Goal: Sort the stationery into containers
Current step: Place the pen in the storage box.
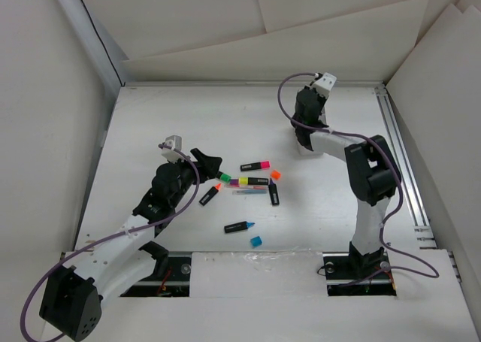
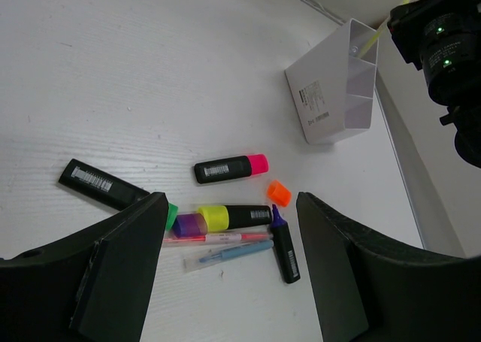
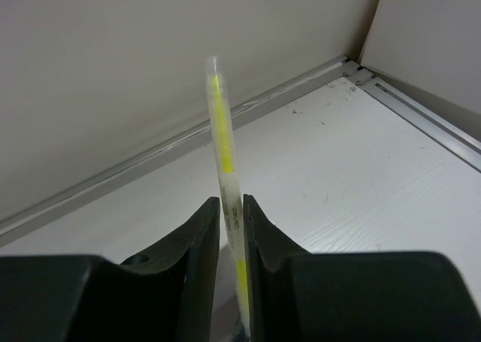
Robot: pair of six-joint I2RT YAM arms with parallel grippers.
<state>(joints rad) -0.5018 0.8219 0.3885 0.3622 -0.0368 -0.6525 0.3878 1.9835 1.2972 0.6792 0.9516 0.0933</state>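
The left gripper (image 2: 231,204) was wide open, with its dark fingers (image 2: 120,267) at the bottom of the frame. Between them lay a yellow highlighter (image 2: 234,217) touching a purple cap (image 2: 189,225). A pink pen (image 2: 218,238) and a blue pen (image 2: 229,252) lay just below. A pink highlighter (image 2: 229,168) lay above. In the upper right stood an upright white box (image 2: 331,94) with a yellow pen (image 2: 373,41) at its top.

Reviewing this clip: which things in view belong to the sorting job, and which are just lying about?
Part of the job:
- white box
- yellow pen, held in the right gripper
- highlighters
- thin pens
- loose orange cap
- loose blue cap

Not the job, only rig parts:
- metal rail
- purple arm cables
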